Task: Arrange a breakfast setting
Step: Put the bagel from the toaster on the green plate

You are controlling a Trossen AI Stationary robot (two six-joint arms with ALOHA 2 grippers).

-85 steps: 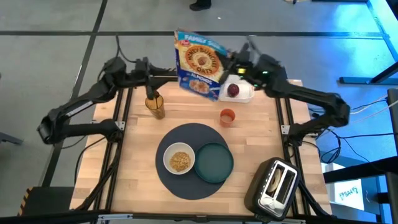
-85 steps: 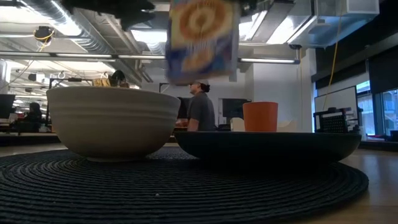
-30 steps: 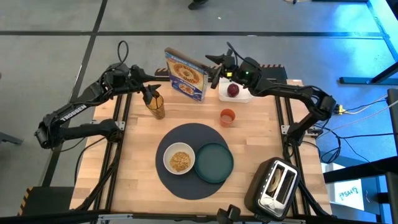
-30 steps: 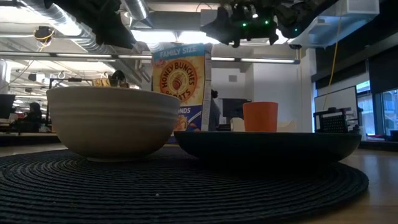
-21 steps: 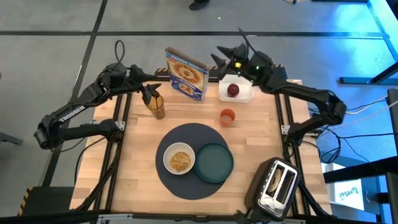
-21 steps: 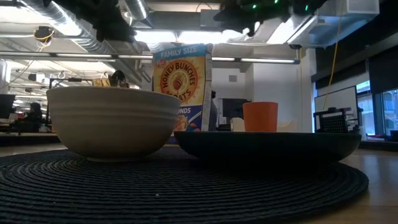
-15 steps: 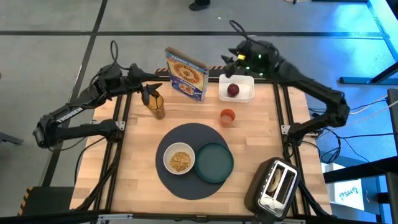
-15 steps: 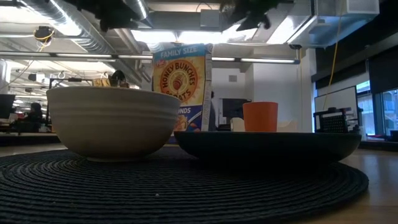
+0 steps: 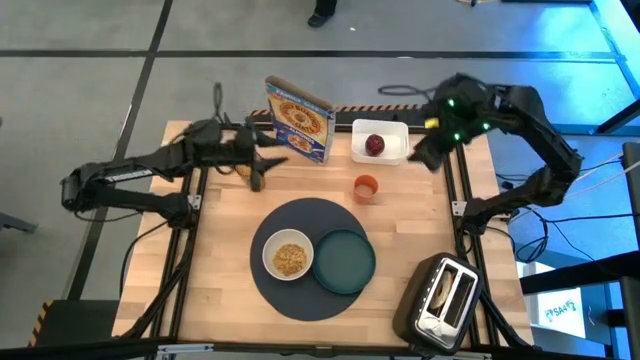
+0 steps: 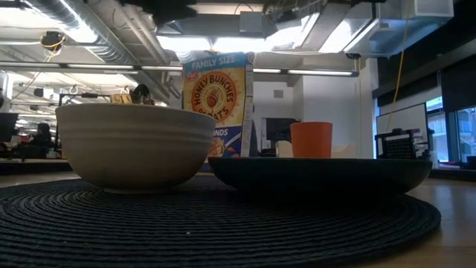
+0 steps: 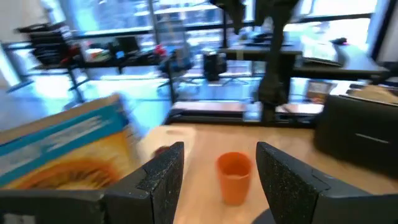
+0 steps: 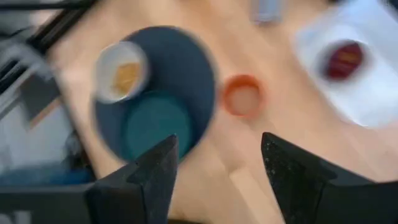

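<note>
A dark grey mat (image 9: 305,262) lies on the table's near middle. On it stand a white bowl (image 9: 290,258) holding brown cereal (image 9: 291,259) and a dark green plate (image 9: 345,262). A small orange cup (image 9: 366,187) stands beyond the mat. The red apple (image 9: 375,145) lies in a white tub (image 9: 393,152) at the far edge. My left gripper (image 9: 280,155) is open, pointing toward the table's right; the cup (image 11: 234,177) shows farther off between its fingers. My right gripper (image 9: 420,155) hangs open, right of the tub.
A cereal box (image 9: 300,120) stands upright at the far edge, left of the tub. An amber jar (image 9: 255,178) stands under my left gripper. A black-and-silver toaster (image 9: 445,295) sits at the near right corner. Bare wood lies left of the mat.
My right gripper has drawn away from the cereal box, passed over the tub and gone toward the table's right edge. My left arm has come down and its gripper has moved a little toward the table's near side, still over the jar. The cereal box stays standing.
</note>
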